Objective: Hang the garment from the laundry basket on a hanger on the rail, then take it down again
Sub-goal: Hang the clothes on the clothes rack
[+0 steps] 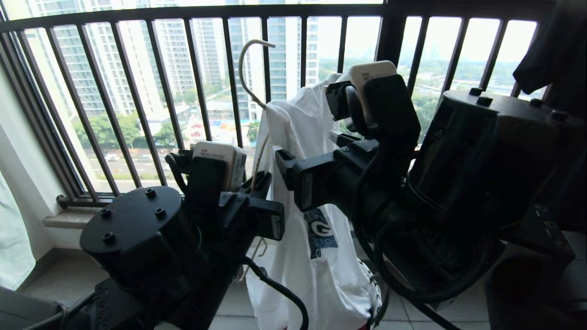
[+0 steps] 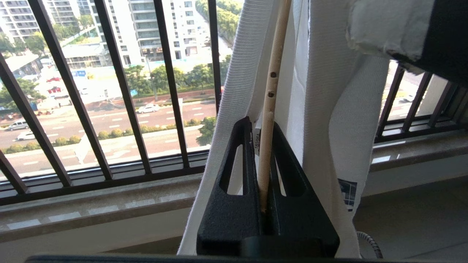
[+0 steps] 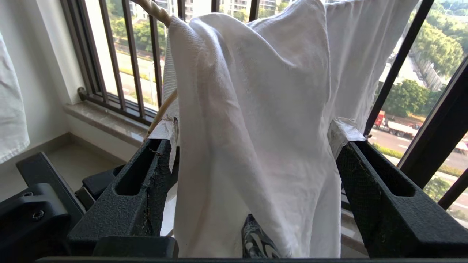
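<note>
Draping garment (image 1: 316,151) hides most of hanger (image 1: 250,68).

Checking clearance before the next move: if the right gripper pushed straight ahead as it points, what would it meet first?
Probably the white T-shirt: its folds hang between the open right gripper, apparently untouched.

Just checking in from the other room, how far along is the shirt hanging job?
Done: the shirt is out of the basket and draped on the hanger. In hand: the left gripper clamps the hanger's rod; the right gripper has open jaws around the cloth. Left: hooking it on the rail, then taking it down.
</note>
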{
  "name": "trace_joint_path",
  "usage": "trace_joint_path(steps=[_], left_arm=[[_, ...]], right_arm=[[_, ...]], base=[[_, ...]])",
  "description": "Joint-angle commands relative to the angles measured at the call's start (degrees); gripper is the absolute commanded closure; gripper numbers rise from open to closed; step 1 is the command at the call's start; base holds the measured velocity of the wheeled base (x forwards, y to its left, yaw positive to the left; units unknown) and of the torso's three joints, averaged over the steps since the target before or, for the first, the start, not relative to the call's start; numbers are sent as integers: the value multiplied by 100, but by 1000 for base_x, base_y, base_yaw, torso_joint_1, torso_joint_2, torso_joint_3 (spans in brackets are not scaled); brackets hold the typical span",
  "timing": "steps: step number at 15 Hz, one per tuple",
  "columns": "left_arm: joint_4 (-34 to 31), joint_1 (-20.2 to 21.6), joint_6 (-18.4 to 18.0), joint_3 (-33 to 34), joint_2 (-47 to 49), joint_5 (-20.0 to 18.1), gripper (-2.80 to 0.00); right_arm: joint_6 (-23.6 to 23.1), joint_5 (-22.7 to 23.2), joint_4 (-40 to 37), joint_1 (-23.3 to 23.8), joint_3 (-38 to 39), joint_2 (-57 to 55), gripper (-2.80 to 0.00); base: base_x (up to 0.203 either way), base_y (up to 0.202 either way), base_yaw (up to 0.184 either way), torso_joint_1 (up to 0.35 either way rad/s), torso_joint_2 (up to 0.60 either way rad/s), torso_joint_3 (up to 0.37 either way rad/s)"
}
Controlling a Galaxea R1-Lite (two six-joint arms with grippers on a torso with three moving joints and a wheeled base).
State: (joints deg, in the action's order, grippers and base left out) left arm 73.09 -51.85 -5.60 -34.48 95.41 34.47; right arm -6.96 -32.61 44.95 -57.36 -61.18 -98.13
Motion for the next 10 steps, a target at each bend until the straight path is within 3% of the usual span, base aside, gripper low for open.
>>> trace_joint_path(steps=[1, 4, 6, 7, 10], left_arm=[[38, 161, -40, -23, -182, 8, 0], [22, 220, -109, -23, -271, -37, 0], [29, 220, -93, 22, -442, -270, 0], [23, 220, -68, 82, -600, -529, 0], [-32, 321, 70, 246, -766, -1013, 0]], right_arm=[[-70, -17, 6, -4, 25, 296, -280], [-484, -17, 11, 57, 101, 625, -280], [-779, 7, 11, 401, 160, 878, -280], [-849, 95, 4, 575, 162, 960, 0], [-878, 321, -446, 1021, 62, 1163, 0]], base=[[0, 0, 0, 0, 0, 0], [0, 0, 0, 0, 0, 0], [0, 0, 0, 0, 0, 0], [0, 0, 0, 0, 0, 0], [0, 0, 0, 0, 0, 0]])
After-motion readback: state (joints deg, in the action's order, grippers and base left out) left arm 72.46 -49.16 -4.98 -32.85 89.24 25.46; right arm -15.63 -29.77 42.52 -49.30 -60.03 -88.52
